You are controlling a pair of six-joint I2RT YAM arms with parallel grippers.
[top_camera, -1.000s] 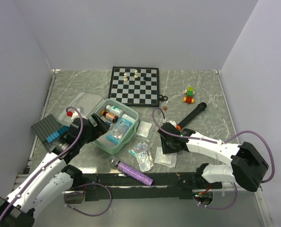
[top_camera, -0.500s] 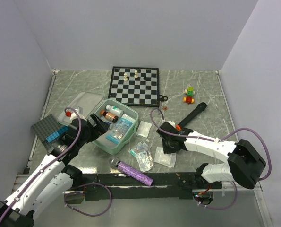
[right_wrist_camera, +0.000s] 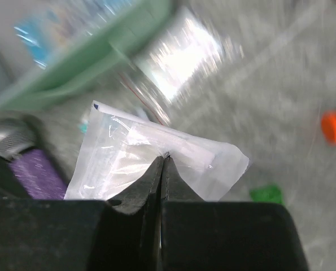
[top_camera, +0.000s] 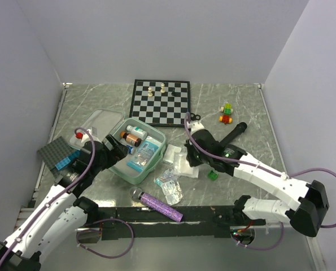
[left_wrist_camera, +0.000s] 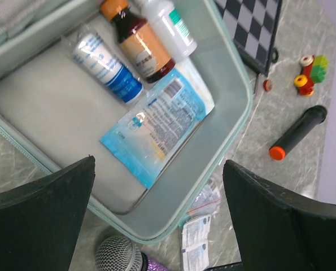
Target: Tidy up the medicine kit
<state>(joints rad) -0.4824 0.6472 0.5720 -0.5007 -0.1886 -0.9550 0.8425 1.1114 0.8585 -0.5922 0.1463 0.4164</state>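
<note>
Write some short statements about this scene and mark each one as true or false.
1. The kit lies open. True.
2. The right end effector is shut on a clear packet. True.
3. The left end effector grips a bottle. False: it is open and holds nothing.
4. The kit is empty. False: bottles and a blue sachet lie inside.
5. Pieces stand on the chessboard. True.
</note>
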